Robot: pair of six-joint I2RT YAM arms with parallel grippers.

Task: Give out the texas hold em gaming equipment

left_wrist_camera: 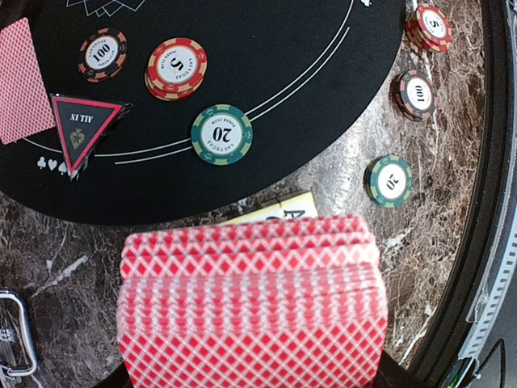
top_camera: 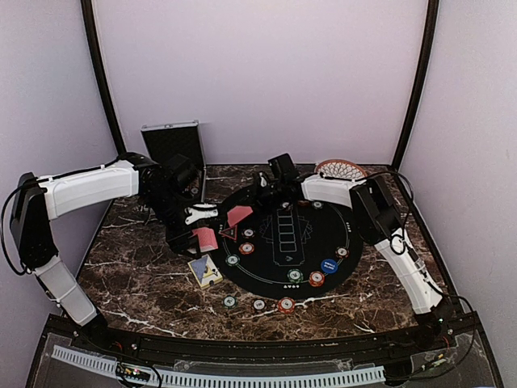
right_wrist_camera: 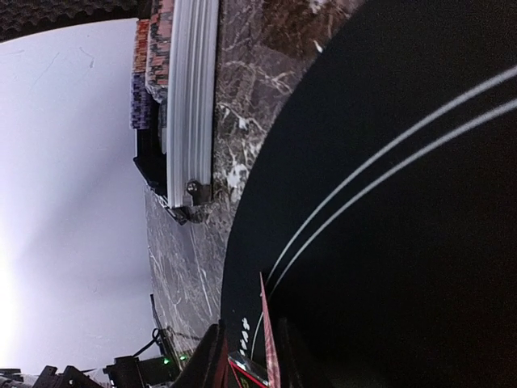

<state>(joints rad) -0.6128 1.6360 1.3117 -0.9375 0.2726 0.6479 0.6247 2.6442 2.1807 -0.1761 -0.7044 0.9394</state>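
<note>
Black-and-orange chip (left_wrist_camera: 102, 54): 100; upper left of the left wrist view.
Red-and-cream chip (left_wrist_camera: 176, 68): 5, with LAS VEGAS in small letters on its ring; just right of the first.
Green chip (left_wrist_camera: 221, 134): 20, upside down; middle of the frame.
Triangle marker (left_wrist_camera: 81, 129): ALL IN, upside down, above a small emblem; left side.
Black mat (left_wrist_camera: 283, 48): small white suit signs at the frame's left edge, below the triangle.
Red chip (left_wrist_camera: 428, 26): 5; upper right corner.
Dark chip (left_wrist_camera: 415, 93): 100; right side, on the marble tabletop (left_wrist_camera: 444, 137).
Second green chip (left_wrist_camera: 388, 180): 20; right of centre.
Yellow card (left_wrist_camera: 279, 212): one dark capital, seemingly A; the rest is hidden.
Top external and right wrist views: nothing legible.
</note>
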